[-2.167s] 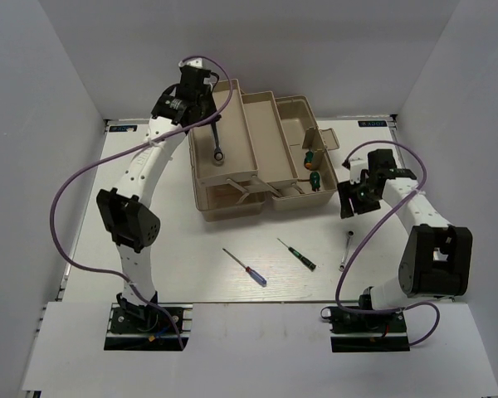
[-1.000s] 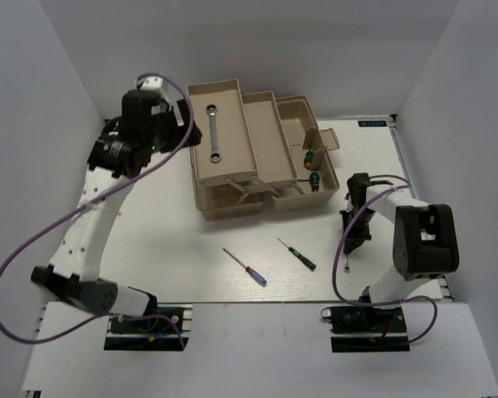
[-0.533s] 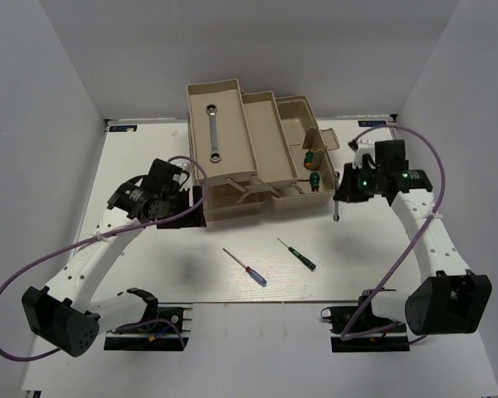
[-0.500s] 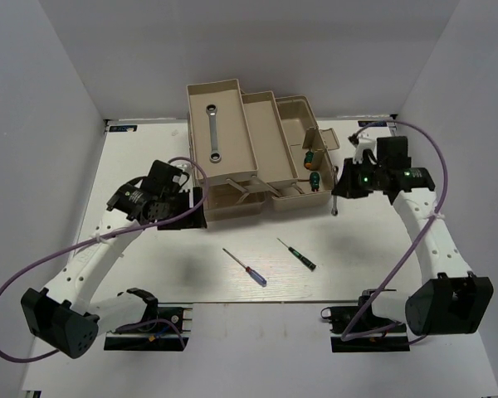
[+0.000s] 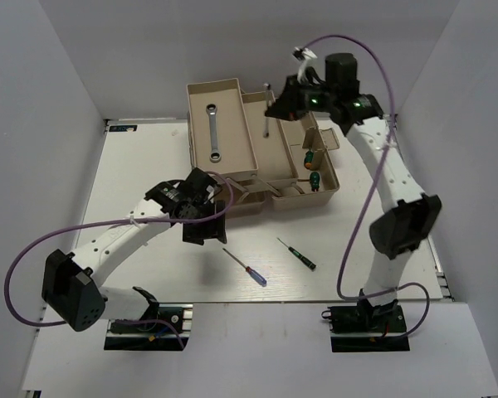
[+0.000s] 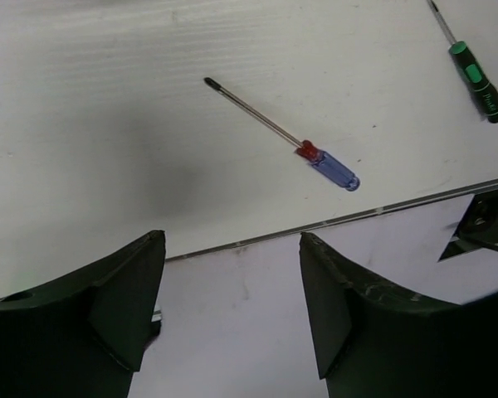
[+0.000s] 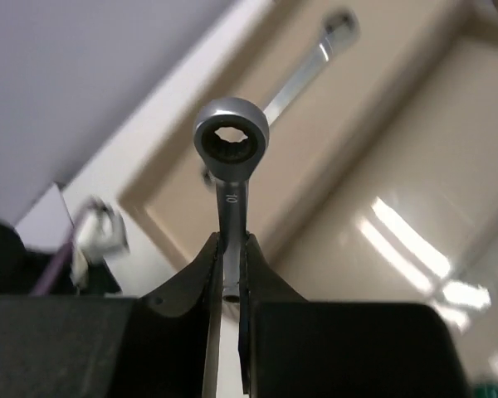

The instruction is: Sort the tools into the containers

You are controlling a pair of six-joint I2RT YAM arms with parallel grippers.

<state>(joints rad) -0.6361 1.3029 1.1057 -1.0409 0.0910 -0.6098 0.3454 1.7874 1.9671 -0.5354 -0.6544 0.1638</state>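
Observation:
My right gripper point(image 5: 275, 109) is shut on the short silver wrench point(image 7: 231, 157), which hangs above the beige toolbox's middle tray point(image 5: 261, 141). The long wrench point(image 5: 214, 131) lies in the left tray and also shows in the right wrist view as the long wrench point(image 7: 309, 65). A green-handled screwdriver point(image 5: 314, 178) lies in the right compartment. The red-and-blue screwdriver point(image 5: 246, 267) and a thin green-handled screwdriver point(image 5: 297, 254) lie on the table. My left gripper point(image 5: 206, 229) hovers open above the table, short of the red-and-blue screwdriver point(image 6: 290, 141), with nothing between its fingers.
The toolbox point(image 5: 232, 203) stands at the back centre with its trays fanned open. A small green and orange item point(image 5: 310, 156) sits in the right compartment. The table's front edge point(image 6: 332, 222) runs just past the screwdrivers. White walls close in the sides and back.
My right arm has carried the short wrench from beside the toolbox's right end up over the trays. My left arm has swung right and forward toward the red-and-blue screwdriver, its jaws opening wide.

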